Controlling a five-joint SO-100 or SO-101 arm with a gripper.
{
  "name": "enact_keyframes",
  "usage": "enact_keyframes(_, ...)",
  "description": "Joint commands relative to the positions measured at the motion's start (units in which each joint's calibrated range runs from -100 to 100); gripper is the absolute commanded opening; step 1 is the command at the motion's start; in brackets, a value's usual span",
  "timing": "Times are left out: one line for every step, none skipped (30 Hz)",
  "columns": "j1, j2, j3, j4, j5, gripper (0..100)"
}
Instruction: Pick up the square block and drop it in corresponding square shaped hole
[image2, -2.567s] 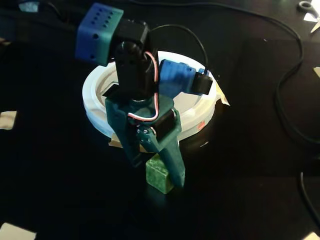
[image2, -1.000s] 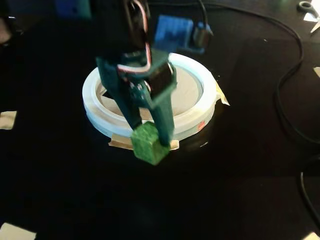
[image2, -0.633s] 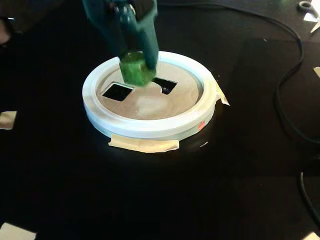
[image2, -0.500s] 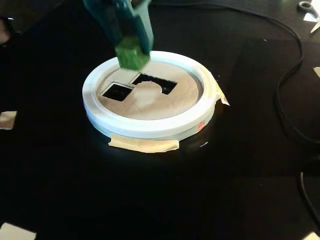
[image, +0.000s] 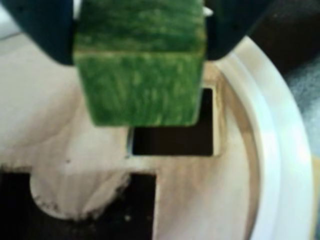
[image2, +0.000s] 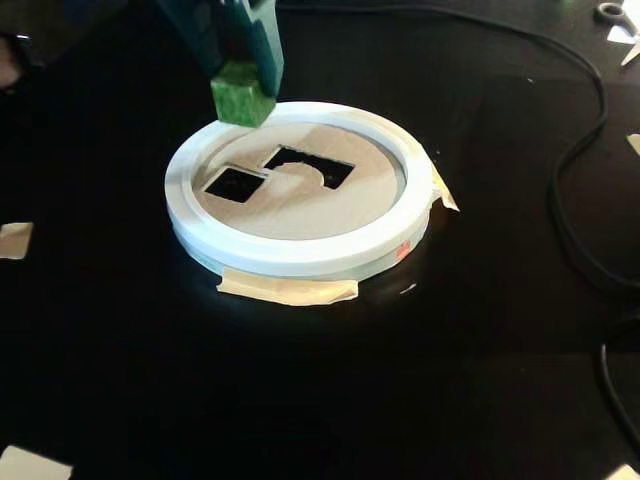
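Desk (image2: 300, 400), black and glossy, fills the near part of the fixed view; dim room light is reflected off it, esp. just in front of the ring. Pale tape scraps are seen at the lower left corner (image2: 30, 465) and at the left edge (image2: 14, 240). A black cable (image2: 575, 170) is looped along the right side, running to the far edge, w/ scissors (image2: 612, 12) partly seen at the far right corner.

Mid-desk, the tan round panel (image2: 300, 205) is set inside a thick white ring rim (image2: 290, 255), fixed down at the front w/ a strip of beige tape (image2: 290, 290). Two dark cutouts are seen in the panel: the square shaped hole (image2: 234, 183) at left in the fixed view, and a larger rectangular cutout w/ curved notch (image2: 310, 167) just right of it.

Farther back, the square block (image2: 240, 97) is pinched between the teal fingers of the pincer (image2: 240, 90), held clear above the far-left part of the rim, not touching it. In the wrist view the block (image: 140, 75) is clamped by both dark fingers (image: 40, 30) and hangs over the upper edge of the square hole (image: 172, 135); approx. half the hole is hidden behind it. The notched cutout (image: 125, 210) lies at the bottom left of that view.
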Motion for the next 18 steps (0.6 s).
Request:
enact_keyframes(-0.14,0.65,-0.74,-1.43,0.05,26)
enact_keyframes(-0.14,0.92,-0.65,-1.83,0.05,26)
enact_keyframes(-0.14,1.36,-0.65,-2.03,0.05,26)
enact_keyframes(-0.14,1.81,-0.65,-2.03,0.05,26)
enact_keyframes(-0.14,2.17,-0.65,-2.03,0.10,26)
enact_keyframes(-0.14,2.26,-0.65,-2.03,0.10,26)
enact_keyframes(-0.14,2.35,-0.65,-2.13,0.10,26)
enact_keyframes(-0.14,2.35,-0.65,-2.13,0.10,26)
enact_keyframes(-0.01,2.44,-0.65,-2.13,0.10,26)
enact_keyframes(-0.01,2.44,-0.65,-2.13,0.10,26)
enact_keyframes(-0.01,2.44,-0.65,-2.13,0.10,26)
enact_keyframes(-0.01,2.53,-0.55,-2.13,0.10,26)
enact_keyframes(-0.01,2.98,-0.37,-2.13,0.10,26)
enact_keyframes(-0.01,3.24,-0.01,-2.13,0.10,26)
enact_keyframes(-0.01,3.51,0.27,-2.13,0.10,26)
enact_keyframes(-0.01,3.60,0.99,-2.23,0.10,26)
enact_keyframes(-0.01,3.60,1.45,-2.33,0.10,26)
enact_keyframes(0.11,3.60,1.90,-2.63,0.10,26)
